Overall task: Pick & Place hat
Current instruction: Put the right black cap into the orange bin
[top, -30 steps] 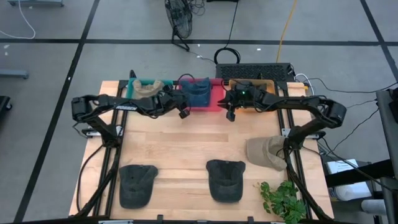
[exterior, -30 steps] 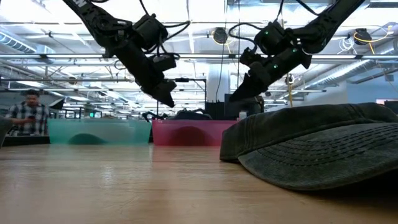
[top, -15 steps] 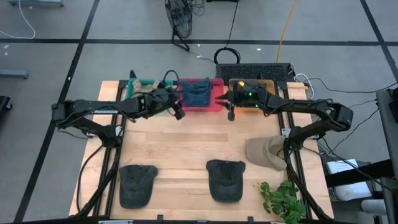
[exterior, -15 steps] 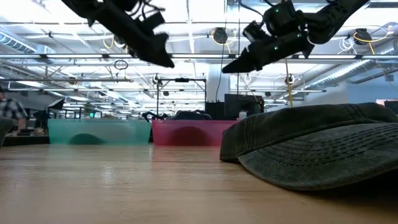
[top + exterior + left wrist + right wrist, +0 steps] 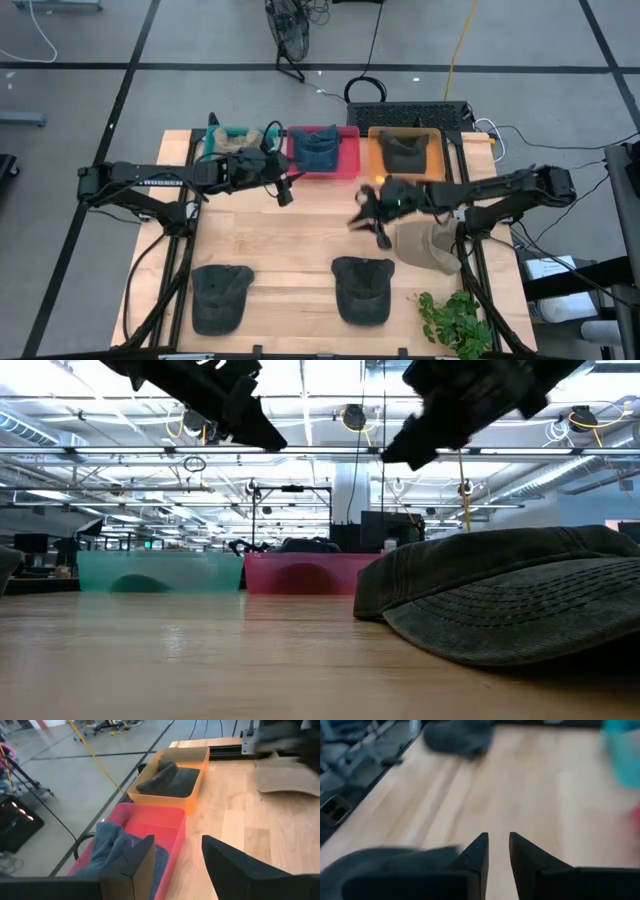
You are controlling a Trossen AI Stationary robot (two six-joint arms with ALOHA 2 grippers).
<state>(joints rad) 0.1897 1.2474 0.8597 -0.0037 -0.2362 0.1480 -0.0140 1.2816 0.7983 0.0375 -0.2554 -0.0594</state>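
Your right hand (image 5: 372, 216) had swung off the orange bin (image 5: 404, 153) to mid-table, fingers nearly together, holding nothing, so that drop looked done and it was heading for the next hat. The tan hat (image 5: 428, 246) lay flat near the table's right edge, soft and crumpled, brim outward. Your left hand (image 5: 282, 186) hovered by the red bin (image 5: 322, 152), fingers apart, empty.

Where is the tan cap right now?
Seen from above, the tan fabric cap lies on the wooden table's right side, beside the green plant, with the right gripper just left of it.
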